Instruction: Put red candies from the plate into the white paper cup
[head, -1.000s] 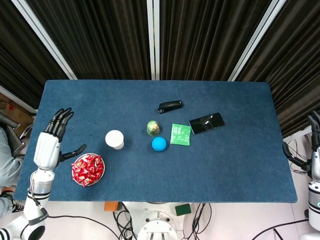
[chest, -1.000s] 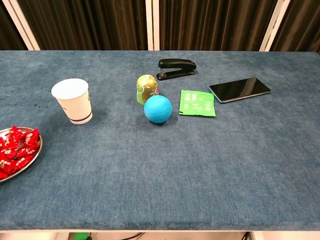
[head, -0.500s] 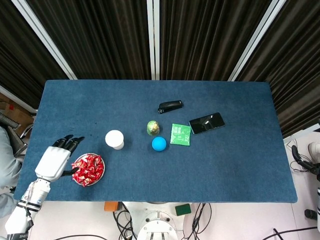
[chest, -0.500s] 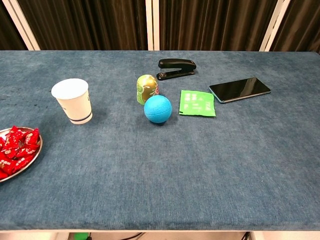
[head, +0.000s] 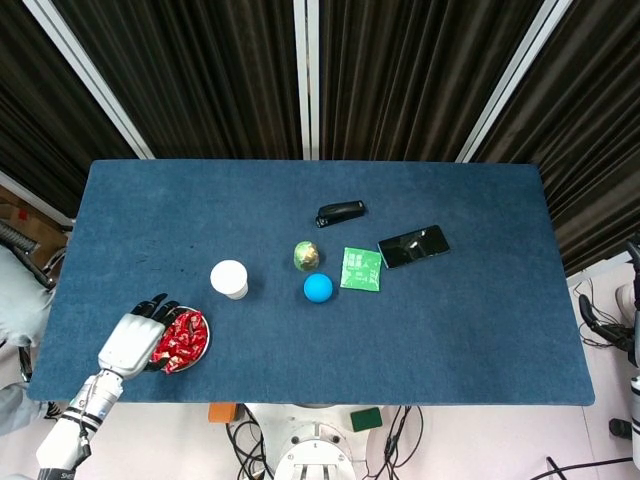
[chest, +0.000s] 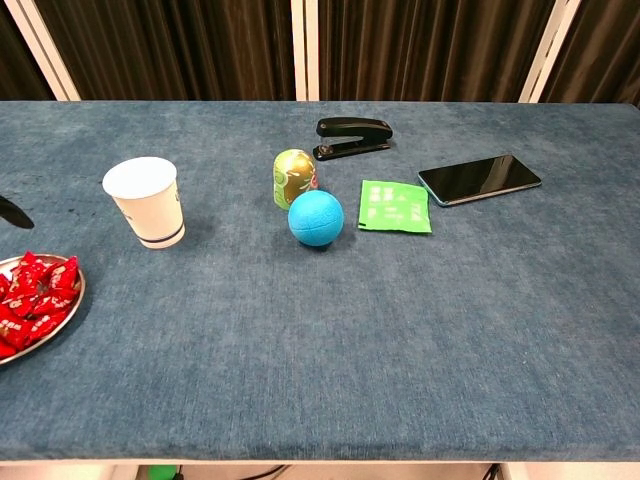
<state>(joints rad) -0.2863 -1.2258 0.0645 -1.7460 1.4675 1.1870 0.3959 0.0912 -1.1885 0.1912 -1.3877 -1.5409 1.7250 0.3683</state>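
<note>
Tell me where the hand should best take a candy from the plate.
Probably from the top of the heap: the candies lie piled loosely on the shallow plate, wrappers up. The left hand is over the plate's left edge, so come down from above there and pinch one wrapper with the fingers.

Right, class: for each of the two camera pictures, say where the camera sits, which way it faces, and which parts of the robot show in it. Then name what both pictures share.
Head view: high above the near edge, looking steeply down on the whole blue table; the left hand and its forearm show over the plate of red candies, and part of the right arm at the right edge.
Chest view: low at the near edge, looking across the table toward the curtains; only a dark fingertip shows at the left edge.
Both share the white paper cup, blue ball, stapler, and phone.
</note>
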